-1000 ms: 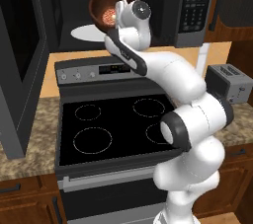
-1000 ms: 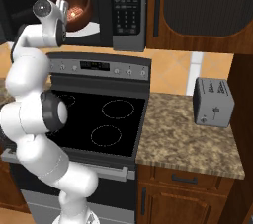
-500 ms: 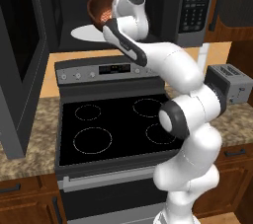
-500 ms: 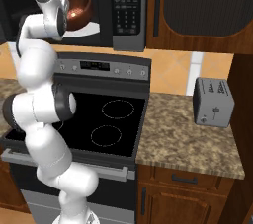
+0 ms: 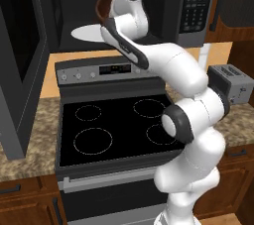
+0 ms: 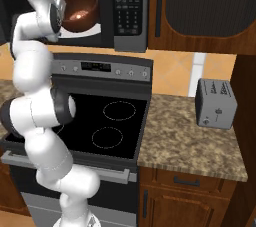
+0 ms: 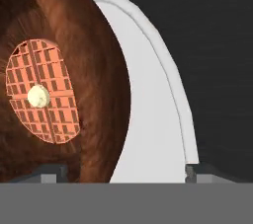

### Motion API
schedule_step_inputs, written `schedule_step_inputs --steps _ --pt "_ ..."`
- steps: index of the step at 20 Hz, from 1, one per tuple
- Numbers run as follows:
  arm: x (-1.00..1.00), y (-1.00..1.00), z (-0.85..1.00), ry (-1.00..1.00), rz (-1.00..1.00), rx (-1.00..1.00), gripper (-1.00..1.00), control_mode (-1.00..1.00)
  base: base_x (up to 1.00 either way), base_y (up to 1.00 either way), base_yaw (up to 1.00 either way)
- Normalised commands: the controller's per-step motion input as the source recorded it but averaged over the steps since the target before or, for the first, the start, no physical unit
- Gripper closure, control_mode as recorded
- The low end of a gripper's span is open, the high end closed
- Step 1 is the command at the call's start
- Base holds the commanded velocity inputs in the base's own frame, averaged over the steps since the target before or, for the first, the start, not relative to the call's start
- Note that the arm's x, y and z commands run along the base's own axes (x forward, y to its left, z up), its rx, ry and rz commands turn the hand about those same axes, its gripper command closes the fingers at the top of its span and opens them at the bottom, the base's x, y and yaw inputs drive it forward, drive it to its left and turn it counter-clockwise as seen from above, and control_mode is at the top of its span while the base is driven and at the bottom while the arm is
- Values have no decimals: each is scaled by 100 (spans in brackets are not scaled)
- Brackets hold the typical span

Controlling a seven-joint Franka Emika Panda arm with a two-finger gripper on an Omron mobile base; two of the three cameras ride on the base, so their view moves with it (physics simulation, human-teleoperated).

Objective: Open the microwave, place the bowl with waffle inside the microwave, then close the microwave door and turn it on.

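Observation:
The microwave stands open above the stove, and the microwave door is swung out to the left. The reddish-brown bowl sits on the white turntable inside the dark cavity. In the hand view the orange waffle, with a pale dab in its middle, lies in the bowl. My gripper is open inside the microwave, its fingertips set wide on either side of the bowl's wall. The white hand covers part of the bowl in the left base view.
A black stove lies below the microwave with its control panel at the back. A grey toaster stands on the granite counter to the right. Wooden cabinets hang at the upper right.
The jaws have opened wide and let go of the bowl's rim. The arm had reached further into the microwave, and the bowl now rests on the turntable.

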Motion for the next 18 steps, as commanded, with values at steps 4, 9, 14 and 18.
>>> schedule_step_inputs --steps 4,9,14,18 --pt "-47 -6 -87 -41 0 2 -100 -100 0 0 0" --pt "-40 7 -19 -43 0 2 -100 -100 0 0 0" --pt "-4 2 0 -22 0 5 -100 -100 0 0 0" --pt "-86 0 0 -7 0 10 -100 -100 0 0 0"
